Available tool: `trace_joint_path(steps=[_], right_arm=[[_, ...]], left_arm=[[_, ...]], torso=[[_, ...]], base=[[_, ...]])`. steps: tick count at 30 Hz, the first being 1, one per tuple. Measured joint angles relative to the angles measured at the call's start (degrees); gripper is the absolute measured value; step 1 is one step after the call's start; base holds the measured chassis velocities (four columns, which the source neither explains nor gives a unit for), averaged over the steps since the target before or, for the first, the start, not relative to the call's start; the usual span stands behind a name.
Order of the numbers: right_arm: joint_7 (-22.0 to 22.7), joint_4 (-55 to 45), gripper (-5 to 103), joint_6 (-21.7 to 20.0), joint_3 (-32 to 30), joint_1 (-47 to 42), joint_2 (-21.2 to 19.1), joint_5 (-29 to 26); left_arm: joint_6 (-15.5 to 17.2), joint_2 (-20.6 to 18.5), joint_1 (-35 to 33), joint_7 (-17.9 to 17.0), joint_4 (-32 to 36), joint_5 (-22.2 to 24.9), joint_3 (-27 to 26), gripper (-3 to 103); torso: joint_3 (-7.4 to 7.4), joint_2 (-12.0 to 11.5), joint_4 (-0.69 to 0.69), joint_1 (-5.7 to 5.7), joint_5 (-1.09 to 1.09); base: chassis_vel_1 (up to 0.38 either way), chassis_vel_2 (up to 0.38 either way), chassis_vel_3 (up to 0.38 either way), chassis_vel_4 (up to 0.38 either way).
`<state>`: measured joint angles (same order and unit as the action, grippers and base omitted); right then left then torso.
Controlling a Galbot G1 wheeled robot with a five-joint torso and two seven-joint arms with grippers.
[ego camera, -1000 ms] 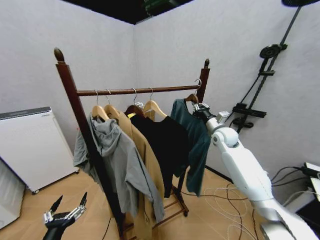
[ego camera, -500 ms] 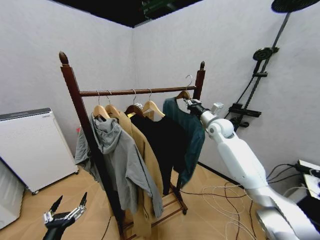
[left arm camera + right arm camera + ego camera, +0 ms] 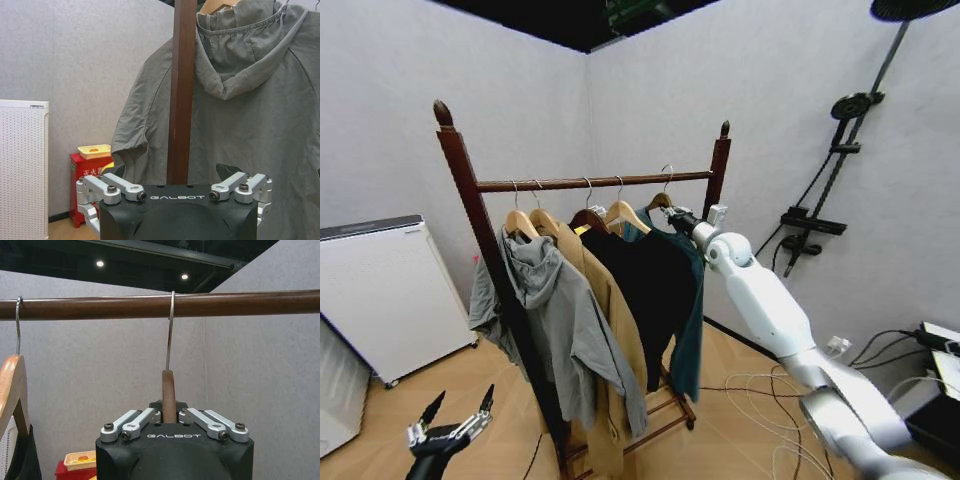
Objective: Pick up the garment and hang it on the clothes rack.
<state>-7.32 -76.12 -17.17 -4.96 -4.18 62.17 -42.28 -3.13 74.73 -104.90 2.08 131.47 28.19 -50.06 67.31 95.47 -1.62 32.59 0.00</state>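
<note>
In the head view, the clothes rack (image 3: 470, 210) stood in the corner of the room, its bar running between 2 knobbed posts. The garment (image 3: 690, 300) hung at the bar's right end, just beside a black garment (image 3: 645, 280), with a tan coat (image 3: 610, 320) and a grey hooded sweatshirt (image 3: 555, 320) further left. The right gripper (image 3: 677, 218) was stretched out to the top of the garment's wooden hanger (image 3: 661, 201), whose wire hook rose to the bar. The left gripper (image 3: 452, 420) hung low at the bottom left, well apart from the rack, its fingers spread and holding nothing. A white perforated cabinet (image 3: 380, 290) stood against the left wall.

In the left wrist view, the left gripper (image 3: 175, 192) faced a rack post (image 3: 182, 90) and the grey sweatshirt (image 3: 250, 100) behind it, its fingers apart and empty. A red box (image 3: 90, 172) sat on the floor by the wall.

In the right wrist view, the right gripper (image 3: 169, 416) was closed around the neck of the hanger (image 3: 169, 397), fingers pressed on either side. The hanger's hook (image 3: 170, 330) was looped over the bar (image 3: 160, 305). A 2nd wooden hanger (image 3: 12, 385) hung from the bar further along.
</note>
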Motion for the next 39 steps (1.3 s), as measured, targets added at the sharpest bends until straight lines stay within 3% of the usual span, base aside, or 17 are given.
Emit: trace_joint_path(steps=[5, 7, 11, 13, 16, 17, 20, 24, 26, 27, 29, 30, 32, 39], right_arm=[[0.06, -1.66, 7, 0.09, -1.1, -1.51, -0.63, 0.69], [-0.46, -2.11, 10, 0.61, -1.59, -1.94, -0.8, 0.81], [-1.64, -3.17, 27, 4.21, -3.25, -2.32, -1.6, 2.14], [-1.63, -4.24, 32, 4.55, -4.09, -2.51, -2.4, 1.85], [-1.05, -8.52, 48, 4.71, -7.3, -4.96, -5.53, 1.59], [-1.05, -8.52, 48, 4.71, -7.3, -4.96, -5.53, 1.59], [2.06, -20.09, 65, 5.43, -14.94, -16.27, -10.31, 2.0], [5.4, -27.17, 71, 6.3, -21.6, -26.41, -11.3, 3.36], [7.44, -37.05, 88, 8.14, -33.11, -44.66, -9.47, 7.97], [7.44, -37.05, 88, 8.14, -33.11, -44.66, -9.47, 7.97], [7.53, -42.96, 97, 10.2, -40.28, -57.31, -5.87, 10.83], [7.53, -42.96, 97, 10.2, -40.28, -57.31, -5.87, 10.83], [7.0, -47.35, 100, 15.03, -45.84, -72.3, 0.7, 12.2], [6.89, -50.48, 100, 23.69, -47.68, -88.86, 8.66, 13.59]], left_arm=[[0.0, 0.0, 0.0, 0.0, 0.0, 0.0, 0.0, 100], [0.0, 0.0, 0.0, 0.0, 0.0, 0.0, 0.0, 100], [0.0, 0.0, 0.0, 0.0, 0.0, 0.0, 0.0, 100], [0.0, 0.0, 0.0, 0.0, 0.0, 0.0, 0.0, 100], [0.0, 0.0, 0.0, -0.01, 0.0, 0.0, 0.0, 100], [0.0, 0.0, 0.0, -0.01, 0.0, 0.0, 0.0, 100], [0.01, 0.0, 0.0, -0.02, 0.0, 0.0, 0.0, 100], [0.01, 0.0, 0.0, -0.01, 0.0, 0.0, 0.0, 100], [0.01, -0.01, 0.0, -0.01, 0.0, 0.0, 0.0, 100], [0.01, -0.01, 0.0, -0.01, 0.0, 0.0, 0.0, 100], [0.0, 0.0, 0.0, 0.0, 0.0, 0.0, 0.0, 100], [0.0, 0.0, 0.0, 0.0, 0.0, 0.0, 0.0, 100], [0.01, 0.0, 0.0, -0.01, 0.0, 0.0, 0.0, 100], [0.0, 0.0, 0.0, 0.01, 0.0, 0.0, 0.0, 100]], torso=[[0.0, 0.01, 0.0, 0.0, 0.0], [0.0, 0.01, 0.0, 0.0, 0.0], [0.0, 0.0, 0.01, 0.0, 0.0], [0.0, 0.0, 0.02, 0.0, 0.0], [0.0, 0.01, 0.01, 0.0, -0.01], [0.0, 0.01, 0.01, 0.0, -0.01], [-0.01, 0.01, -0.01, 0.0, 0.0], [0.0, 0.01, -0.01, -0.01, 0.05], [-0.01, 0.01, -0.01, -0.02, 0.04], [-0.01, 0.01, -0.01, -0.02, 0.04], [-0.02, 0.01, 0.0, -0.02, 0.02], [-0.02, 0.01, 0.0, -0.02, 0.02], [-0.02, 0.02, -0.03, -0.03, 0.01], [-0.01, 0.02, 0.0, -0.03, -0.02]], base=[[0.0, 0.0, 0.0, 0.0], [0.0, 0.0, 0.0, 0.0], [0.0, 0.0, 0.0, 0.0], [0.0, 0.0, 0.0, 0.0], [0.0, 0.0, 0.0, 0.0], [0.0, 0.0, 0.0, 0.0], [0.0, 0.0, 0.0, 0.0], [0.0, 0.0, 0.0, 0.0], [0.0, 0.0, 0.0, 0.0], [0.0, 0.0, 0.0, 0.0], [0.0, 0.0, 0.0, 0.0], [0.0, 0.0, 0.0, 0.0], [0.0, 0.0, 0.0, 0.0], [0.0, 0.0, 0.0, 0.0]])
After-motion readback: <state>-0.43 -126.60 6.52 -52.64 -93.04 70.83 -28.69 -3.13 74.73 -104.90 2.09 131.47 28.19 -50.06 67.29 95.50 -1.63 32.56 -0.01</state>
